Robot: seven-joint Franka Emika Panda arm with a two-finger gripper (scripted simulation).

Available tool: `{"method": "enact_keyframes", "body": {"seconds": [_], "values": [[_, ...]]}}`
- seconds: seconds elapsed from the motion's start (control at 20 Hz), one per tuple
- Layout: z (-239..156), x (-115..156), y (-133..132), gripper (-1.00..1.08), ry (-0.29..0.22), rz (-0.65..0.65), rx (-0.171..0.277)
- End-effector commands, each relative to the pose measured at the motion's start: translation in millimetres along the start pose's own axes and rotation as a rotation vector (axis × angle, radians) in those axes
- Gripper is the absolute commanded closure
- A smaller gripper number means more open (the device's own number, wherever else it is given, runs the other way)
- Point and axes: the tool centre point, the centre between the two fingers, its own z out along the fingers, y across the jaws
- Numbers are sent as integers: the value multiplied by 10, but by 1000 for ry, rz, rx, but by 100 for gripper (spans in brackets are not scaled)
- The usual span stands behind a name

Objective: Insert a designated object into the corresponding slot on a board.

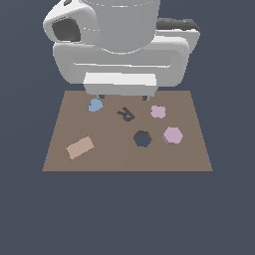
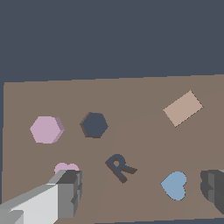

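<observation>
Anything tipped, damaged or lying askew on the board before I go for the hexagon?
Nothing stands out. The pink hexagon lies flat on the board beside the empty hexagonal slot. The other pieces also lie flat, apart from each other. The gripper holds nothing.

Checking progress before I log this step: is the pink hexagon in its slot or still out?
Out. The pink hexagon lies flat on the board beside the hexagonal slot, which shows dark and empty.
</observation>
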Motion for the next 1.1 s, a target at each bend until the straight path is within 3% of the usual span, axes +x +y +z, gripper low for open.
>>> {"method": "enact_keyframes", "body": {"seconds": [0.0, 0.55, 1.05], "values": [[0, 0, 0, -92, 0, 0, 0], [90, 75, -67, -92, -3, -92, 4], [339, 248, -290, -92, -10, -348, 13]]}}
